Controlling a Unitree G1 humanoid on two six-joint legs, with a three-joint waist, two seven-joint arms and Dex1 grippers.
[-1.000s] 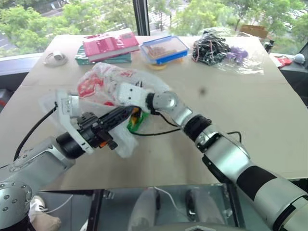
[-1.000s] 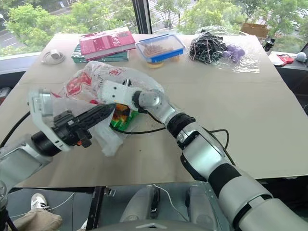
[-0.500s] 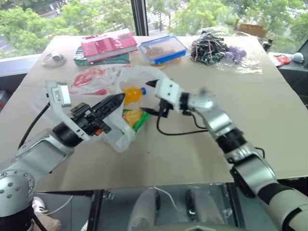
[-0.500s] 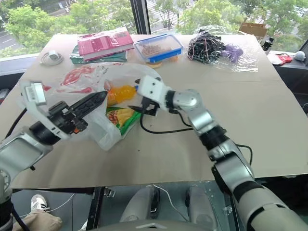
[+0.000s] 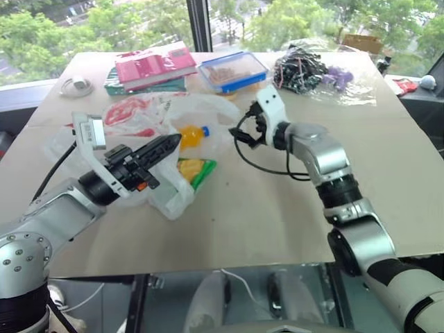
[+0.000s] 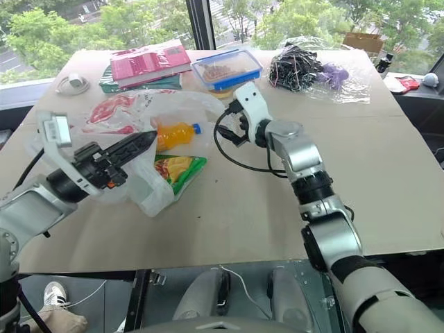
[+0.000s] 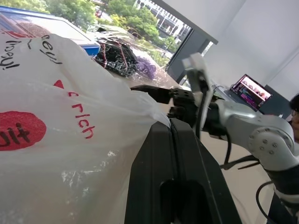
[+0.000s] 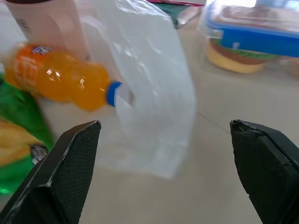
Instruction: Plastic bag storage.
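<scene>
The plastic bag (image 5: 149,111), thin translucent white with red print, lies crumpled at the table's left. Its near edge is lifted off the table where my left gripper (image 5: 173,139) is shut on it. In the left wrist view the bag (image 7: 56,116) drapes against the closed fingers (image 7: 173,149). An orange drink bottle (image 5: 191,133) and a green snack packet (image 5: 194,170) lie at the bag's mouth. My right gripper (image 6: 232,123) hovers just right of the bag, open, with nothing between its fingers. Its wrist view looks at the bottle (image 8: 60,79) and the bag's cut-out handle (image 8: 149,93).
Along the far edge stand a stack of pink and green books (image 5: 149,66), a blue-lidded food container (image 5: 234,69) and a clear plastic sheet with dark cords and a purple item (image 5: 316,69). A white round object (image 5: 76,84) lies far left. A black cable (image 5: 267,166) loops under the right wrist.
My right gripper has pulled out of the bag and moved right, rolling its wrist. That has uncovered the bottle and snack packet. The left gripper still holds the bag and has hardly moved.
</scene>
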